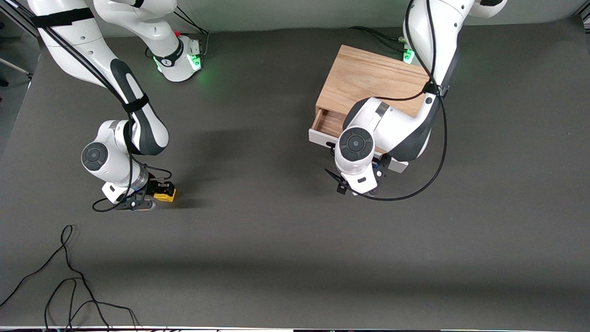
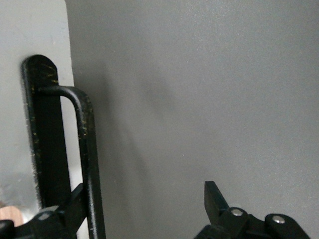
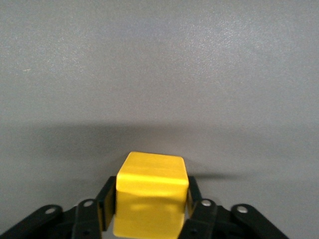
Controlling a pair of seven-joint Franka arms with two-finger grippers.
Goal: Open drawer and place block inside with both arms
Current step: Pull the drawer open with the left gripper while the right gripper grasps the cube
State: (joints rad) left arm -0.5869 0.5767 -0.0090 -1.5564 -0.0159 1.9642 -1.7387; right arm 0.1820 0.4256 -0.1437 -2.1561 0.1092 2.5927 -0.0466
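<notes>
Right gripper (image 1: 156, 194): set low at the table (image 1: 276, 240) toward the right arm's end; its two fingers are closing on opposite sides of the block, as seen in the right wrist view, where the fingers (image 3: 106, 206) stand at the cube's flanks.
Block (image 1: 165, 195): a yellow cube between the right gripper's fingers, at or just above the table surface; contact with the table cannot be told. It lies well apart from the cabinet and nearer to the front camera than the drawer.
Left gripper (image 1: 357, 186): placed just in front of the drawer's white panel, at the handle. In the left wrist view its fingers are spread wide; one finger (image 2: 75, 204) lies against the handle, the other finger stands apart over bare table. Nothing is clamped.
Handle (image 2: 84, 149): a black wire loop on the white front panel, seen close by the left wrist camera.
Drawer (image 1: 328, 123): pulled partly out of the cabinet; a strip of its wooden floor is exposed, much of it covered by the left arm.
Cabinet (image 1: 368, 80): a light oak box toward the left arm's end, farther from the front camera than both grippers.
</notes>
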